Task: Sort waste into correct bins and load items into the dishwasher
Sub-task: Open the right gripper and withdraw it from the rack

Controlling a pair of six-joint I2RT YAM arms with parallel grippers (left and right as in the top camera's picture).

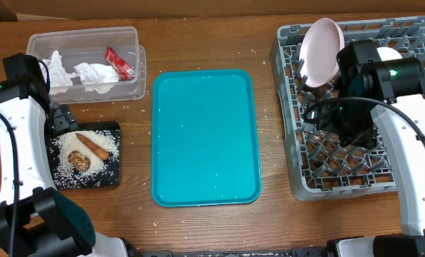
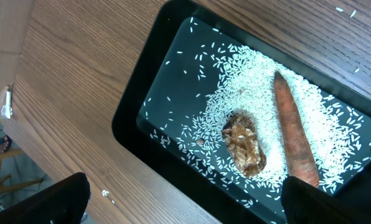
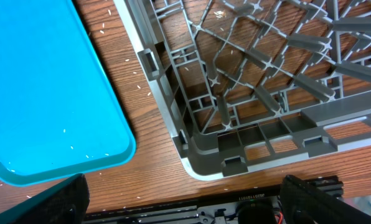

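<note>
**Operator:** Where do the grippers stand?

**Spotter:** Your left gripper (image 2: pixel 185 186) hangs over the black tray (image 2: pixel 126 121), fingers spread wide with nothing between them. Your right gripper (image 3: pixel 185 190) hangs above the rack's (image 3: pixel 204 163) near corner, just beside the teal tray (image 3: pixel 42 81), and is equally wide and empty.

**Operator:** And the waste?

**Spotter:** Rice (image 2: pixel 254 81) covers the black tray. A carrot (image 2: pixel 294 140) and a brown lump (image 2: pixel 244 146) lie side by side on it. Behind that tray, napkins (image 1: pixel 95 75) and a red wrapper (image 1: pixel 118 63) sit in the clear tub (image 1: pixel 137 43).

**Operator:** Dishes?

**Spotter:** One pale dish (image 1: pixel 321 50) stands on edge in the rack's far-left corner. A white piece (image 1: pixel 389 53) shows near it, mostly hidden by your right arm (image 1: pixel 412 135). The teal tray lies between black tray and rack, with stray grains on it.
</note>
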